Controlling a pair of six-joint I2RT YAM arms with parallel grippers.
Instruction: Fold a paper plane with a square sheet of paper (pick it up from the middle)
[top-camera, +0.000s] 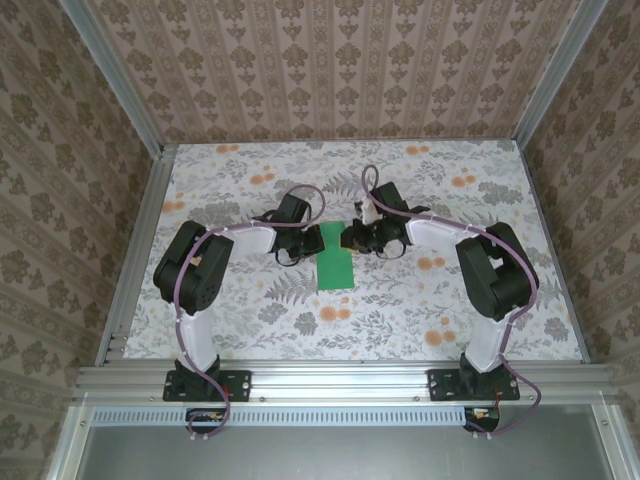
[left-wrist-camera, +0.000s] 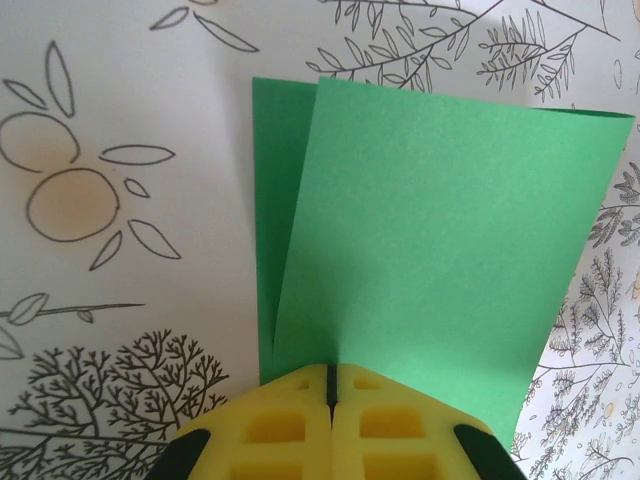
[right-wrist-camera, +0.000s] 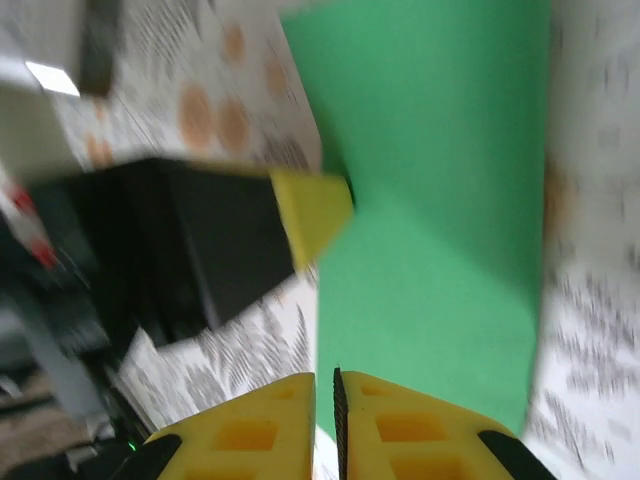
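Left gripper (left-wrist-camera: 329, 385) is pictured with its yellow fingers (left-wrist-camera: 285, 425) closed flat against each other, and the near edge of the square sheet of paper (left-wrist-camera: 440, 250) is pinched in the seam between them. The bright green sheet is shown folded over on itself. Its upper layer is lifted and skewed, so that a strip of the lower layer is left uncovered along one side. From above, the sheet is seen at the middle of the floral-printed table (top-camera: 400, 310). The right gripper (right-wrist-camera: 338, 385) is shown at the opposite edge with its fingers slightly apart. No paper is caught in them in the blurred right wrist view.
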